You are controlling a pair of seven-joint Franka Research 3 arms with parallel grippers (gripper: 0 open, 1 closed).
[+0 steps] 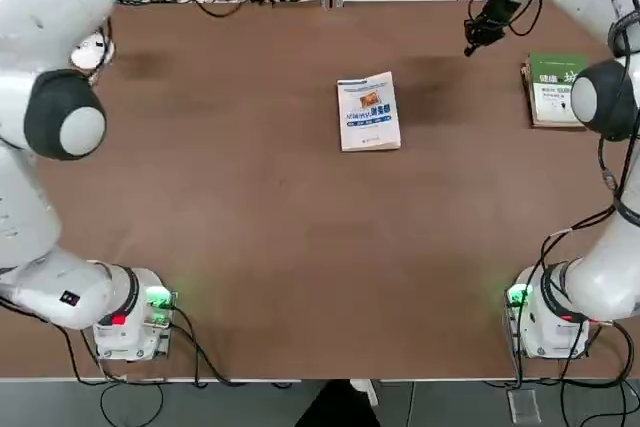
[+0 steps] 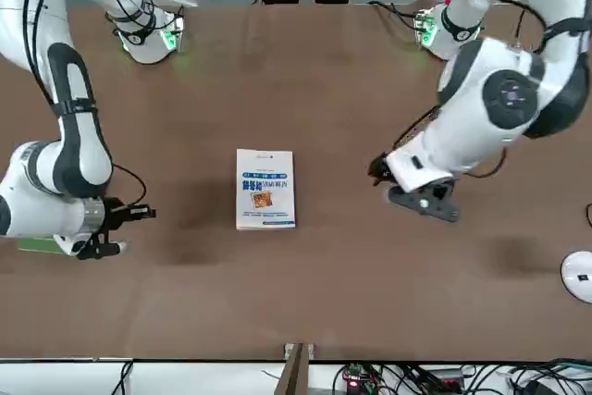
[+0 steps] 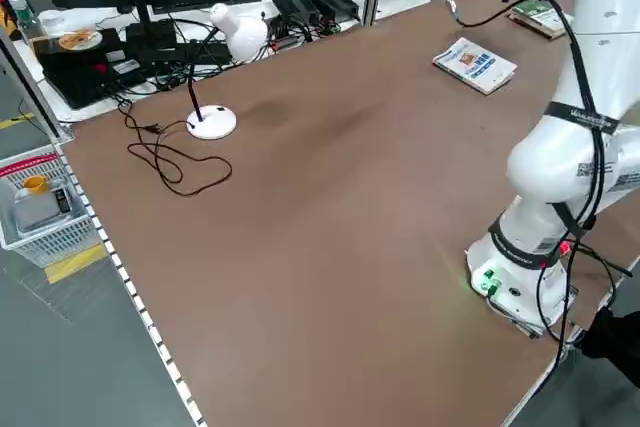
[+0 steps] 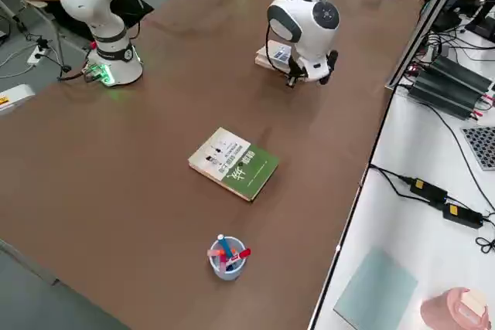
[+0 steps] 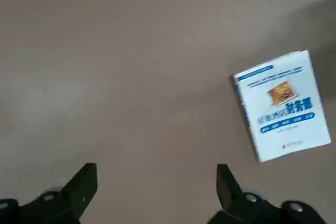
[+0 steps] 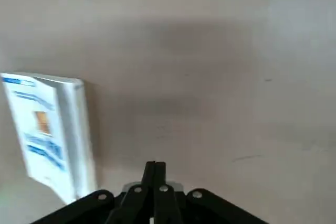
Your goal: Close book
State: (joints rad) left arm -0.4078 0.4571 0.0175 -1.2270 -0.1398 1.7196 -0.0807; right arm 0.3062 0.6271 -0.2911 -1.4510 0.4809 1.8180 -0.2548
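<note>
The book [image 1: 369, 112] lies shut and flat, cover up, near the middle of the table's far half; its white cover shows blue lettering and a small orange picture. It also shows as the book [image 2: 265, 189] in the front view. My right gripper [image 1: 478, 35] hovers to the right of it, apart from it, with its fingers [image 6: 155, 172] pressed together on nothing. My left gripper [image 5: 155, 182] is open and empty, above bare table to the left of the book [image 5: 282, 106], some way off. In the top view that gripper is hidden under its own arm.
A thicker green-and-white book [image 1: 556, 89] lies at the far right edge. A cup of pens [image 4: 227, 256] stands in front of it in the right side view. A white lamp base [image 3: 212, 122] with a trailing cable sits at the far left. Cables and equipment line the back edge.
</note>
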